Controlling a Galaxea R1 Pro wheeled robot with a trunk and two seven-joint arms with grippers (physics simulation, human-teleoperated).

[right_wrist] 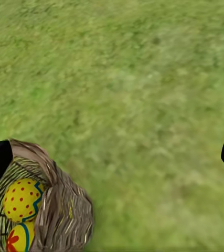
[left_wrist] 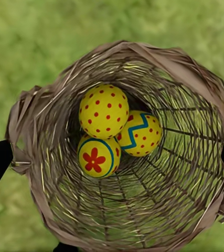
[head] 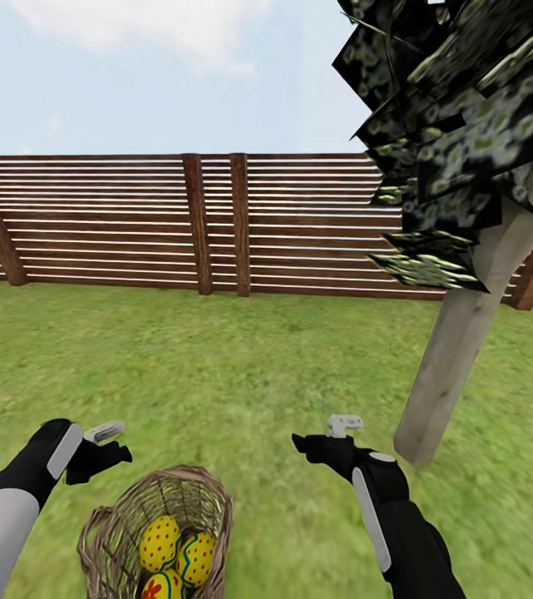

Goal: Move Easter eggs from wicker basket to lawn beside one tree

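The lawn (head: 216, 366) runs to the fence (head: 216, 225); the tree (head: 457, 349) stands at 2 o'clock. The basket (head: 112, 532), at 7 o'clock, holds all three eggs (left_wrist: 104, 110). The left gripper (left_wrist: 112, 163) hangs over the basket, the right gripper (right_wrist: 112, 157) over grass, both spread wide, empty.

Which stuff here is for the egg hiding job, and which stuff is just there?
For the job:
- three Easter eggs, all in the wicker basket
- the lawn
- the tree
- left gripper and right gripper, both open

Just there:
- the brown fence
- the sky
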